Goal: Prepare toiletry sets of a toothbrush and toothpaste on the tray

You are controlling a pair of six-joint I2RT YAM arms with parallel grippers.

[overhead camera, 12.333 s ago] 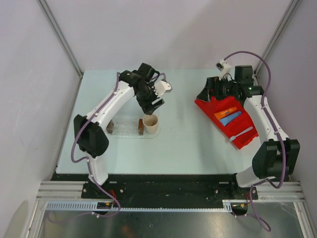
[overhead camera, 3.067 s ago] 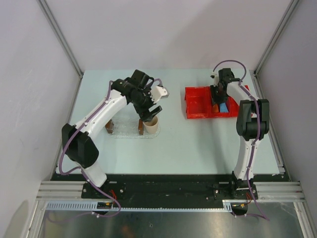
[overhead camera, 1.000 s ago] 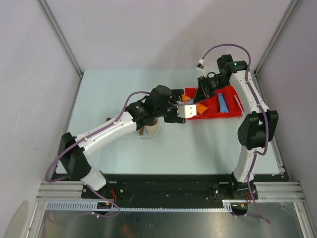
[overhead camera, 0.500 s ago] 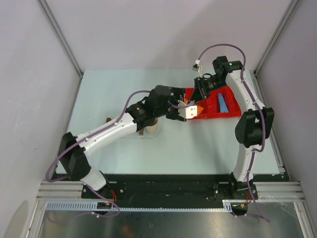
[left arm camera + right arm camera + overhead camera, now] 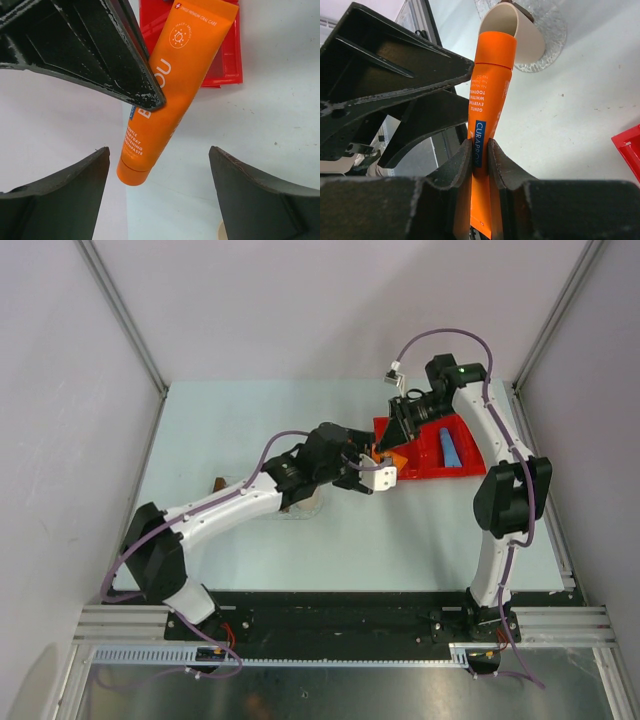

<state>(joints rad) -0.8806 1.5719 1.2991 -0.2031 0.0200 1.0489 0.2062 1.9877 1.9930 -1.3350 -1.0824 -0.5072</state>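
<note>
Vividly orange toothpaste (image 5: 488, 95), flat-bodied, white-lettered, round-capped.

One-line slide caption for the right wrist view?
Right gripper clamps the orange toothpaste tube, cap end pointing at the beige cup.

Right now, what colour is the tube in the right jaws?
Orange tube with white lettering and a blue label; best in the right wrist view.

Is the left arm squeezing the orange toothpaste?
No: in the left wrist view the left jaws stand wide apart on either side of the orange toothpaste, not touching it.
</note>
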